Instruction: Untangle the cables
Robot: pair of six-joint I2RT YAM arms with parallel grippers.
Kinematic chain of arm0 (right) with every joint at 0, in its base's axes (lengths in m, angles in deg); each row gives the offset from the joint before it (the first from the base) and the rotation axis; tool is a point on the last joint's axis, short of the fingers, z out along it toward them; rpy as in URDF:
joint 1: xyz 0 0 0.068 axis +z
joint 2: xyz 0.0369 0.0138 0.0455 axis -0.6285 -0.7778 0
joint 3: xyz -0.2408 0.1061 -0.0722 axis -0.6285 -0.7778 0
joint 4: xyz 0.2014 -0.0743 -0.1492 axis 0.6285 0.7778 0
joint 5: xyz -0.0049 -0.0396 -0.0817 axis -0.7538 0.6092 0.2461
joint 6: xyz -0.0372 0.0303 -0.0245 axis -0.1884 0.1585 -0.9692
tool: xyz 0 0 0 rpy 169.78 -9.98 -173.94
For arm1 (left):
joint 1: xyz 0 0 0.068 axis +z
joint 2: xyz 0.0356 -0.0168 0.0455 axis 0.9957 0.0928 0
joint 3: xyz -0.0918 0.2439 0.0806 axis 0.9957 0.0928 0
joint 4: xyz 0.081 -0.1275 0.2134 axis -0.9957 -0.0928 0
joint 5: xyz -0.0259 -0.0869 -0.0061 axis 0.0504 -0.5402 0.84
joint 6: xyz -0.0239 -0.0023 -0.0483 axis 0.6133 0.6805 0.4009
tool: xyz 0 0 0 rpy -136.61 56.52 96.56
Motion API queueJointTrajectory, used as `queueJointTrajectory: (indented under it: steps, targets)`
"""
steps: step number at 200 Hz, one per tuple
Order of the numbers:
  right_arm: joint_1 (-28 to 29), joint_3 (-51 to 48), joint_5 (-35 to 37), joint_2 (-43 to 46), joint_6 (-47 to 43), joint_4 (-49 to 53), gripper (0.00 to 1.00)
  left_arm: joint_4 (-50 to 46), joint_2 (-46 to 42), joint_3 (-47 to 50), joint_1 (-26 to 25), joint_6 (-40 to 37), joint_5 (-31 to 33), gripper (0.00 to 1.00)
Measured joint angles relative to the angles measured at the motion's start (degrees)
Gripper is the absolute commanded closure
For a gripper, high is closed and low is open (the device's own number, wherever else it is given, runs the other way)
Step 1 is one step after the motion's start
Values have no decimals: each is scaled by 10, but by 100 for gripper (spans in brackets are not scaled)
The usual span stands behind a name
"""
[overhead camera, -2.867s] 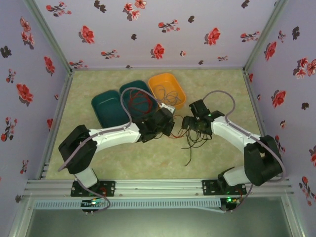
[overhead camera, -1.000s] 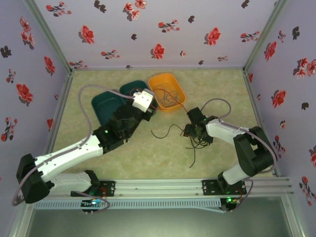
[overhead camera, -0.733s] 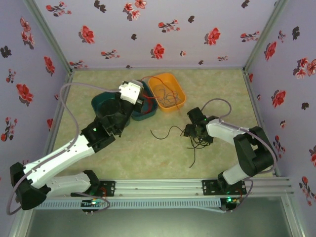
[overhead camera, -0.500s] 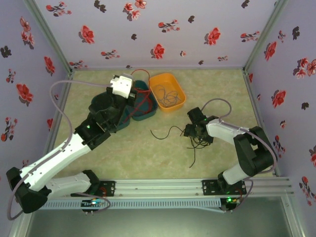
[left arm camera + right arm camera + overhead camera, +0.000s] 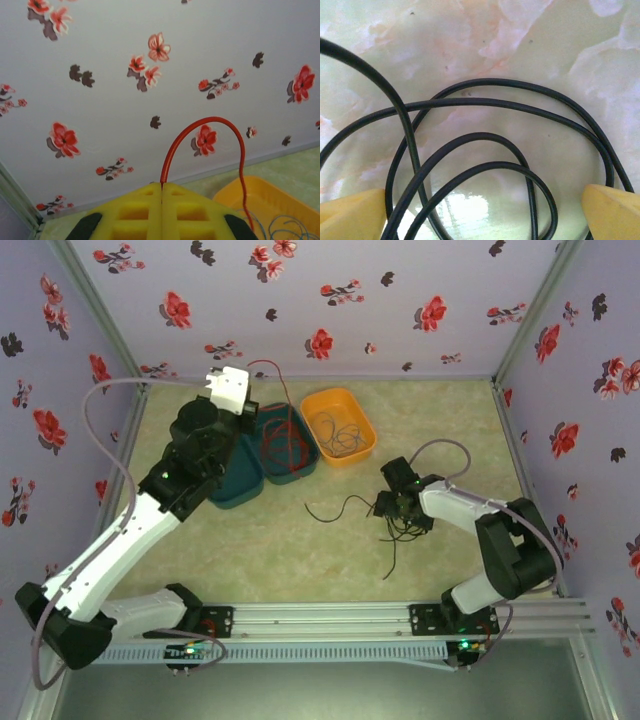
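Note:
My left gripper [image 5: 247, 380] is raised over the back left, near the wall, and is shut on a red cable [image 5: 290, 390]. That cable arcs up from the yellow fingertips and drops to a red heap in a teal tray [image 5: 303, 472]. In the left wrist view the jaws [image 5: 161, 186] are pressed together on the red cable [image 5: 200, 122]. My right gripper [image 5: 390, 508] sits low over a loose heap of black cables [image 5: 402, 528] at table centre-right. Its jaws [image 5: 482, 215] stand open, with black cable loops [image 5: 485, 137] lying on the table between them.
An orange tray [image 5: 340, 395] at the back holds thin blue-teal cables [image 5: 338, 432]. A second teal tray [image 5: 238, 490] lies left of the first. One black strand [image 5: 335, 508] trails left across the marbled table. Flowered walls enclose three sides.
My left arm has swung from table centre back and to the left, rising over the teal trays and drawing the red cable up with it. The right arm has sunk a little toward the black cables.

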Motion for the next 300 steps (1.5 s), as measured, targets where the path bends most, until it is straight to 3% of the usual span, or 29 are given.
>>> queueJointTrajectory:
  steps: [141, 300]
  targets:
    - [0, 27, 1, 120, -27, 14, 1, -50, 100, -35, 105, 108, -125, 100]
    - [0, 30, 9, 134, -31, 14, 1, 6, 275, -83, 138, 222, -220, 100]
